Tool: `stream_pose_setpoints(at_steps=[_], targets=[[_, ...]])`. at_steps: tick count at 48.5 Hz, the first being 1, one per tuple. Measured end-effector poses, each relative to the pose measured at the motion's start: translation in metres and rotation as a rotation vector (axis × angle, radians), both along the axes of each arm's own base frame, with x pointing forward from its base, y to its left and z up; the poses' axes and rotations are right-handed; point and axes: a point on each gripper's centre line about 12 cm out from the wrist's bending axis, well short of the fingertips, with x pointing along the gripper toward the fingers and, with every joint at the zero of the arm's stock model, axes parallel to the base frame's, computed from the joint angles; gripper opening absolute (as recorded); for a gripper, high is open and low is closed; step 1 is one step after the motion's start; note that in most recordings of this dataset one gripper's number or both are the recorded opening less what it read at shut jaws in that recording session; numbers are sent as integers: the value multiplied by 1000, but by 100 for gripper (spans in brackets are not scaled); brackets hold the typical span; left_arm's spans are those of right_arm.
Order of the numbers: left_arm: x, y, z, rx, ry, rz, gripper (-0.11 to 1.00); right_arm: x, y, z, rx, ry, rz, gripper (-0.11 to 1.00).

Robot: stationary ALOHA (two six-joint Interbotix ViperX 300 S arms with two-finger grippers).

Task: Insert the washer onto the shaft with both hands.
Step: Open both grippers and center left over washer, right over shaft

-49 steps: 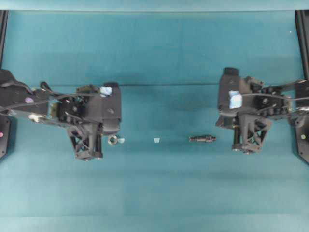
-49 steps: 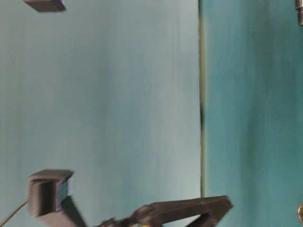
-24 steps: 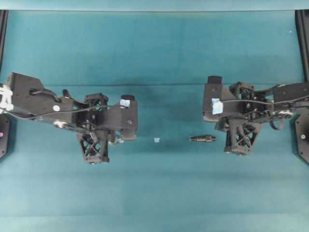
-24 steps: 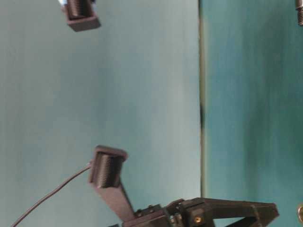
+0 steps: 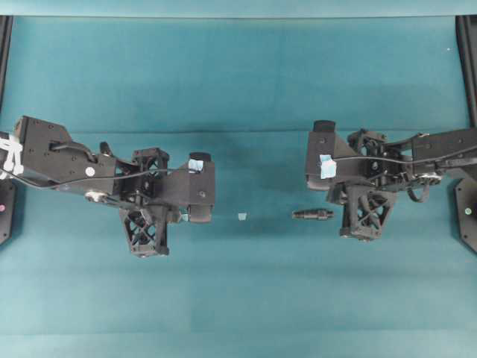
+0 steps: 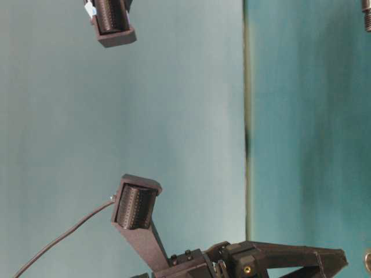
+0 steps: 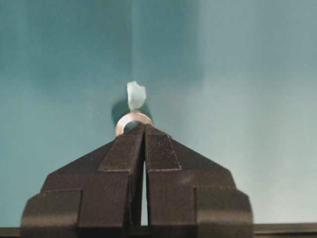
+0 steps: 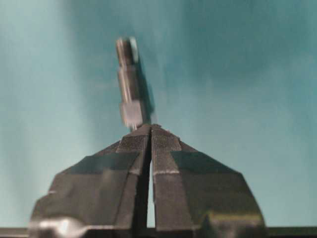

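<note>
Teal tabletop (image 5: 246, 291) serves as ground. With the scrap of pale tape (image 5: 241, 216) as landmark: the left gripper (image 7: 144, 130), fingers pressed together, hovers empty near the washer (image 7: 132, 119); opposite, the right gripper (image 8: 150, 130), likewise closed, hovers near the shaft's end.

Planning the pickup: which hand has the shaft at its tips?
The right hand: the dark stepped shaft lies just off its closed tips. The left hand has the silver washer at its tips instead.
</note>
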Motion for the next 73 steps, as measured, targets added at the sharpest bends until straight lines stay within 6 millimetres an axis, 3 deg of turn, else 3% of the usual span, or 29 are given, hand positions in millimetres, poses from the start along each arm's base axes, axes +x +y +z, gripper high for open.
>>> stream_pose_setpoints(at_steps=[7, 13, 17, 23, 28, 31, 63, 73], targets=[[0, -1, 0, 2, -5, -6, 2, 1, 0, -2, 0, 0, 0, -3], [0, 0, 0, 2, -3, -4, 7, 2, 0, -4, 0, 5, 0, 12], [0, 0, 0, 1, -2, -3, 24, 1, 0, -6, 2, 12, 0, 31], [0, 0, -1, 3, -8, -9, 63, 2, 2, -10, -2, 25, 11, 69], [0, -1, -2, 6, -25, -18, 90, 2, 7, -12, -30, 30, 65, 93], [0, -1, -3, 6, -37, -20, 95, 3, 10, -12, -43, 30, 95, 93], [-8, -1, -16, 5, -40, -18, 91, 7, 15, -19, -51, 22, 122, 92], [-10, 9, -27, 6, -11, 6, 91, 8, 14, -26, -50, 38, 121, 92]])
